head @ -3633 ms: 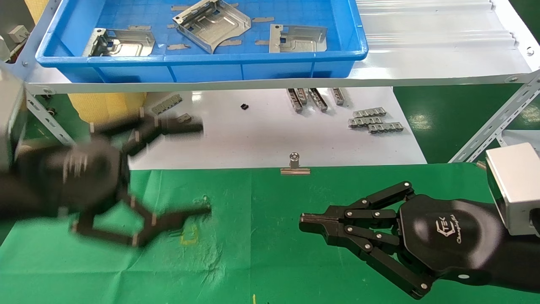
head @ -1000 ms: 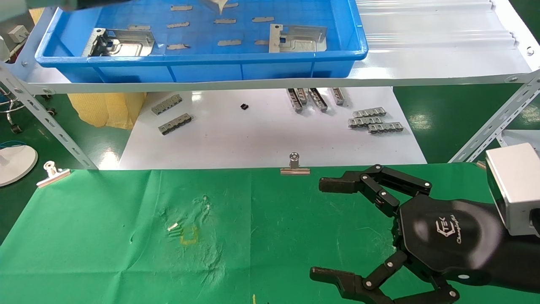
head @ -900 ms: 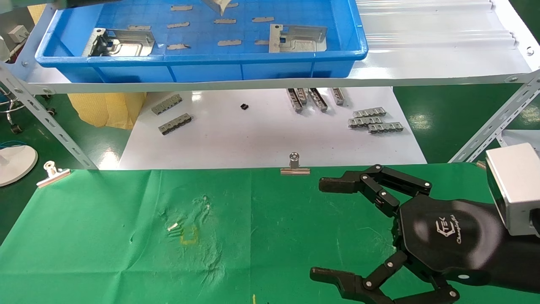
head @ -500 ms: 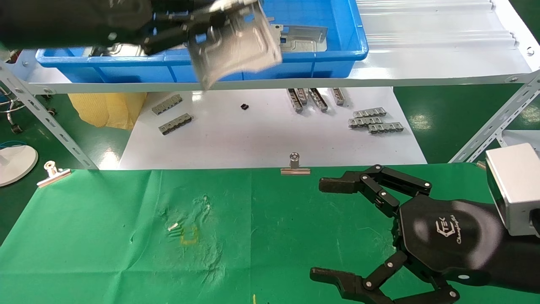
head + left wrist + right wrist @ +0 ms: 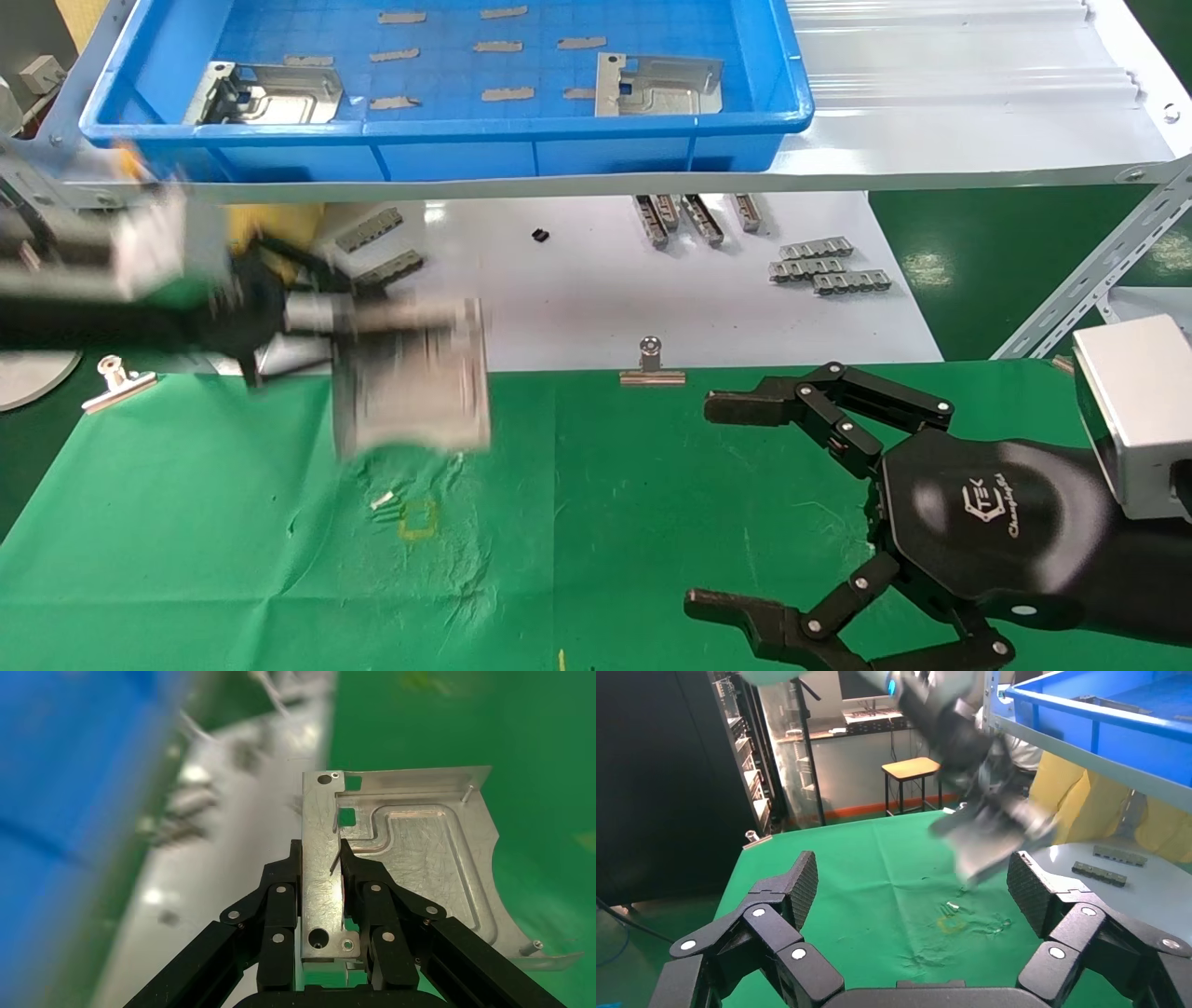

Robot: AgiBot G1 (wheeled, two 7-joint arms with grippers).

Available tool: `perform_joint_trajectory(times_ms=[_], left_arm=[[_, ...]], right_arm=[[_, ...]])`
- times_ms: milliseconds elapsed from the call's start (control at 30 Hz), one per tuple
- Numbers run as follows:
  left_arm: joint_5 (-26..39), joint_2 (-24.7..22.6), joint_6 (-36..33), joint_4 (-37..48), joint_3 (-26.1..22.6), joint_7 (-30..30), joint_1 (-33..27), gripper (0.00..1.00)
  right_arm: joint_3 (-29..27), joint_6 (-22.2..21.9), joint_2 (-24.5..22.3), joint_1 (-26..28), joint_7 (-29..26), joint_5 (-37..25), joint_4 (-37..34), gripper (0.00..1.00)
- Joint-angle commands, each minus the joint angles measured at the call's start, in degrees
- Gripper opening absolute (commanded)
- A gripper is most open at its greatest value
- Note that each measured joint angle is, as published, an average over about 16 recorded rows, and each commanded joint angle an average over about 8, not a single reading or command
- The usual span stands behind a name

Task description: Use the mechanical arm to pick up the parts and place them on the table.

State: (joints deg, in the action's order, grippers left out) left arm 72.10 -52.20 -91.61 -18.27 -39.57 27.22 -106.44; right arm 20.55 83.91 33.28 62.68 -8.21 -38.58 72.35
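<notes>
My left gripper (image 5: 358, 321) is shut on a silvery sheet-metal part (image 5: 414, 384) and holds it in the air above the far edge of the green cloth table (image 5: 605, 485), over the yellow square mark (image 5: 417, 519). In the left wrist view the fingers (image 5: 281, 896) pinch the part's (image 5: 415, 853) flange. Two more parts (image 5: 270, 93) (image 5: 656, 86) lie in the blue tray (image 5: 559, 154). My right gripper (image 5: 736, 508) is open and empty, low over the cloth at the right. The right wrist view shows the held part (image 5: 989, 836) ahead.
A white board (image 5: 596, 289) beyond the cloth carries grey slotted strips (image 5: 824, 266). Binder clips (image 5: 650, 365) (image 5: 116, 382) hold the cloth's far edge. The tray sits on a shelf with angled metal legs (image 5: 1090, 270).
My left arm has come down from the blue tray with the part, from above the tray's front wall to over the cloth's far edge. The right gripper has opened, its arm still.
</notes>
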Motion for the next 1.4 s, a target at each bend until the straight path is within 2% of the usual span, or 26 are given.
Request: perform_joint_trajectory(times_ms=[33, 267, 300, 533, 567, 800, 1000, 1200, 1400], left_arm=[[-0.13, 0.91, 0.21, -1.53, -2.54, 1.36, 2.46, 0.0], [2.79, -1.92, 1.6, 4.32, -7.3, 9.42, 5.05, 0.0], [3.09, -2.36, 1.85, 5.29, -7.61, 10.4, 5.12, 0.07], [4.16, -5.19, 4.76, 11.28, -8.45, 15.76, 5.15, 0.94], [4.17, -5.55, 5.41, 11.97, -8.43, 16.28, 5.17, 1.0], [3.41, -7.15, 8.39, 15.35, -7.83, 18.36, 5.12, 1.0], [2.05, -6.56, 5.43, 16.56, -6.91, 19.06, 4.44, 1.0], [-1.36, -5.03, 1.23, 19.01, -4.56, 15.17, 4.14, 1.0], [-4.06, -4.37, 0.37, 20.82, -2.72, 11.99, 4.82, 1.0]], right_arm=[[0.0, 0.0, 0.0, 0.0, 0.0, 0.0, 0.0, 1.0], [0.01, 0.0, 0.0, 0.0, 0.0, 0.0, 0.0, 1.0], [0.01, 0.0, 0.0, 0.0, 0.0, 0.0, 0.0, 1.0], [0.01, 0.0, 0.0, 0.0, 0.0, 0.01, 0.0, 1.0], [0.01, 0.0, 0.0, 0.0, 0.01, 0.01, 0.0, 1.0], [0.01, -0.01, -0.01, 0.0, 0.01, 0.01, 0.0, 1.0], [0.02, -0.01, -0.01, 0.0, 0.01, 0.01, 0.0, 1.0], [0.02, -0.01, -0.01, 0.0, 0.01, 0.02, 0.0, 1.0], [0.02, -0.02, -0.01, -0.01, 0.01, 0.03, -0.01, 1.0]])
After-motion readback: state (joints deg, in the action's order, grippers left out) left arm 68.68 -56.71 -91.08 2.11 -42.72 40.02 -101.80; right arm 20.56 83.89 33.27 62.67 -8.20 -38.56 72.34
